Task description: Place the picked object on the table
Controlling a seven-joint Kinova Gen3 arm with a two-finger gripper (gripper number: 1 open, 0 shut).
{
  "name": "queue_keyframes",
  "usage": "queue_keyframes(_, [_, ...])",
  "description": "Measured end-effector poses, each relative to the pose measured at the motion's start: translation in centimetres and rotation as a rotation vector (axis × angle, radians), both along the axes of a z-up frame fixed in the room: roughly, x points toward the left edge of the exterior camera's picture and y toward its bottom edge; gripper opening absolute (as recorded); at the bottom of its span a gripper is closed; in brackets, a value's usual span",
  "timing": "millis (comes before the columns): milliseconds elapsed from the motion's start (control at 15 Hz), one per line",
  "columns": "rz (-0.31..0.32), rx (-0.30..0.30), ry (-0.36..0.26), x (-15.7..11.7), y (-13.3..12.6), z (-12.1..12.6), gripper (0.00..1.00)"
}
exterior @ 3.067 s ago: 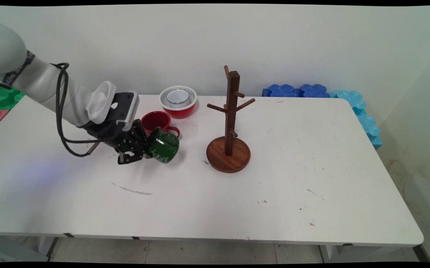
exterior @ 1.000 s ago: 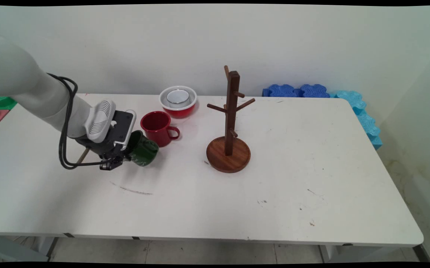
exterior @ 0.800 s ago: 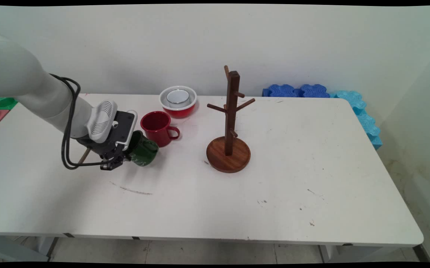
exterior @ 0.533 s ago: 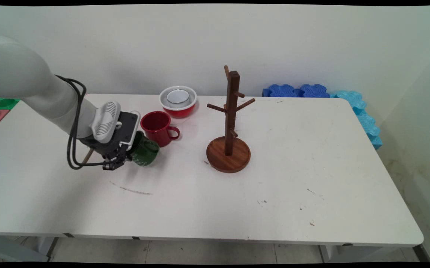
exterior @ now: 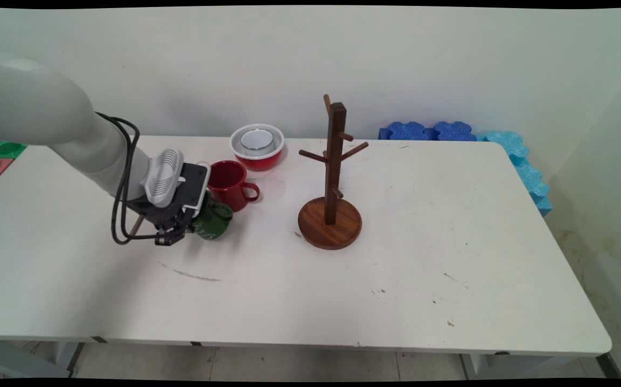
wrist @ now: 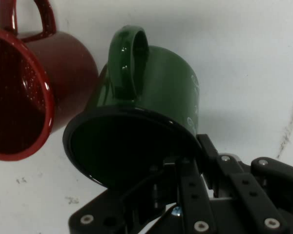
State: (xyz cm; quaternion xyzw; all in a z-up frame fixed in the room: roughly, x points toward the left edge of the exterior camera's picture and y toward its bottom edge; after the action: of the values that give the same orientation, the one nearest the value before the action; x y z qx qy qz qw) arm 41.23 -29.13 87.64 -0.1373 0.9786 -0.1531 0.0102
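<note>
- Two mugs are seen close together on the left half of the white table (exterior: pixel 396 258): a green mug (exterior: pixel 215 221) and a red mug (exterior: pixel 228 183).
- The green mug is pinched at its rim by the black gripper (exterior: pixel 184 226). In the hand view one finger is seen inside the mouth and the other outside the wall, pressed together on the rim.
- The green mug is tipped over toward the gripper, with its dark mouth facing the hand camera and its handle pointed away on the upper side.
- Whether its base is resting on the table or held just above it can't be told, tbh.
- The red mug is stood upright just beside the green one, on the wall side. Touching or a hair apart, that can't be made out.
- A red bowl (exterior: pixel 259 156) with a small white cup (exterior: pixel 257 140) nested in it is placed behind the red mug, near the wall.
- A wooden mug tree (exterior: pixel 334 177) is stood upright well to the right of the mugs, pegs bare.
- Blue foam pieces (exterior: pixel 431 130) are lined along the far right edge.
</note>
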Motion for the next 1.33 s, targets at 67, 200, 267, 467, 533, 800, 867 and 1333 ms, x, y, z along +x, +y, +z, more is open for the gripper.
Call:
queue_keyframes(67, [0.001,0.001,-0.001,0.0,-0.1,-0.1,0.0])
queue_keyframes(200, [0.003,0.004,-0.002,-0.1,-0.2,-0.3,0.0])
queue_keyframes(267, [0.004,0.005,-0.003,-0.1,-0.2,-0.3,0.0])
queue_keyframes(467, [0.005,0.009,-0.004,-0.2,-0.3,-0.5,0.0])
queue_keyframes(533, [0.002,0.011,-0.005,-0.3,-0.3,-0.5,0.0])
queue_keyframes(800, [-0.012,0.012,-0.003,-0.3,-0.4,-0.6,0.0])
queue_keyframes(867, [-0.014,0.013,-0.002,-0.3,-0.3,-0.8,0.0])
queue_keyframes(1333, [-0.018,0.023,0.001,-0.6,0.5,-2.4,1.0])
